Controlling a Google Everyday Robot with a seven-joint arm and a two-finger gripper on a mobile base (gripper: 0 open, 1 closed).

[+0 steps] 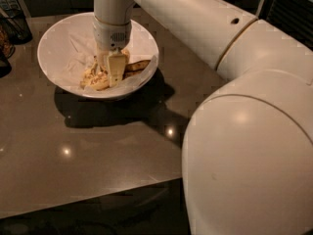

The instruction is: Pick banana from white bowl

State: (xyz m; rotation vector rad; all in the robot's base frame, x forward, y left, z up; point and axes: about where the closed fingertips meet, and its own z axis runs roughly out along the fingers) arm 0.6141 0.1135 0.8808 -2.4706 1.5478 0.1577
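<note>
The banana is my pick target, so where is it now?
Upper left of the camera view: the banana lies inside the white bowl, toward its near side, and the gripper is down in the bowl right at it.

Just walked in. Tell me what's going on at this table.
The robot's arm reaches down into the white bowl on the dark table. Its gripper is low inside the bowl, right at the banana lying on the crumpled paper lining. The banana is in the bowl, not yet lifted out.

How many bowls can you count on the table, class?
1: a white bowl at the table's far left, end effector down inside it. The arm may hide others.
</note>
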